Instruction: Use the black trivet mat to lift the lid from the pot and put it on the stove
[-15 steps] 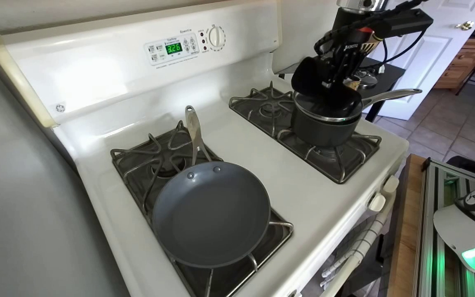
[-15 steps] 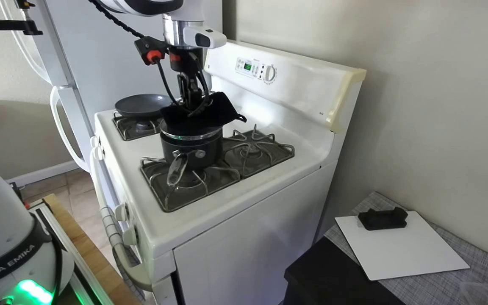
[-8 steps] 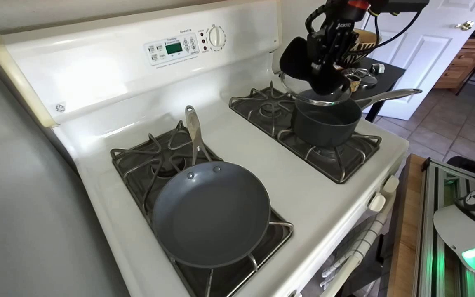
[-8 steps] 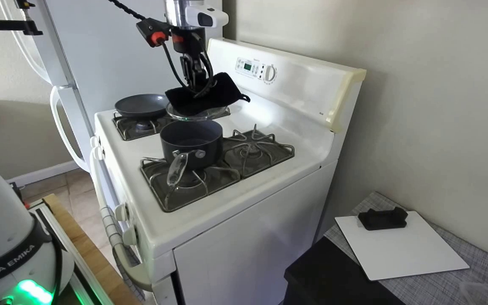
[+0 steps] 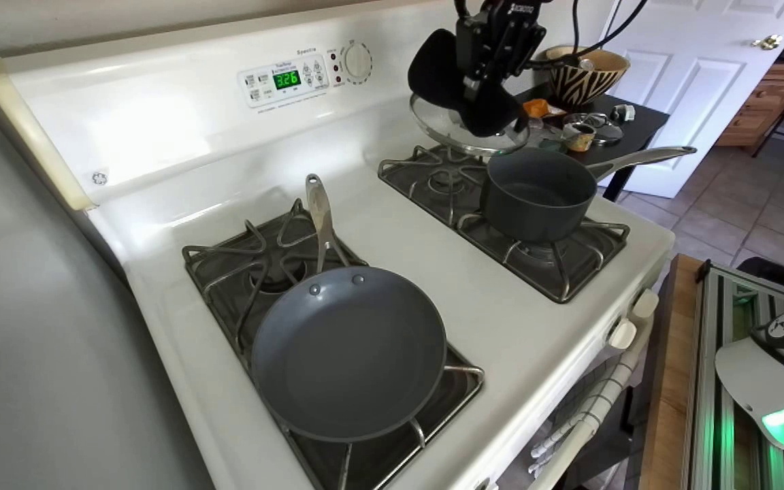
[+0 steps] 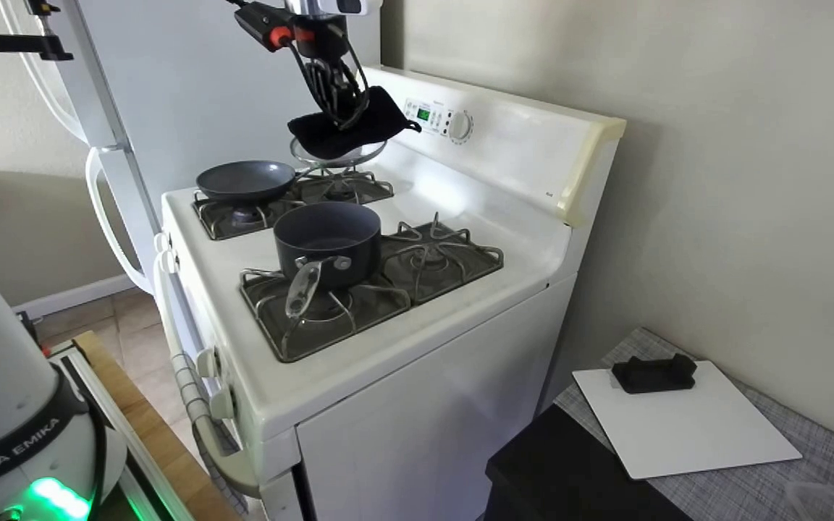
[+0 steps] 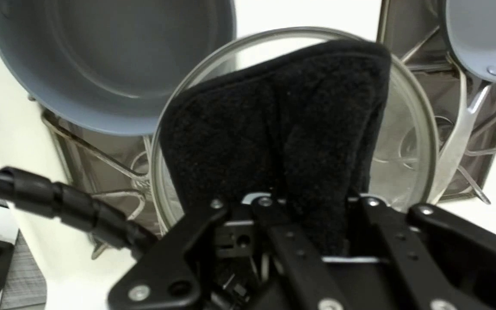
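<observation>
Stove (image 5: 446, 265) in an exterior view — skillet (image 5: 349, 354) at 7 o'clock, door (image 5: 698, 88) at 2, gripper (image 5: 471, 85) clamped on black mat (image 5: 435, 71)

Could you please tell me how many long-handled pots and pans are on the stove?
2: the frying pan at the front of the stove on the fridge side, and the pot at the front on the opposite side. No others show, and none seems hidden.
</observation>
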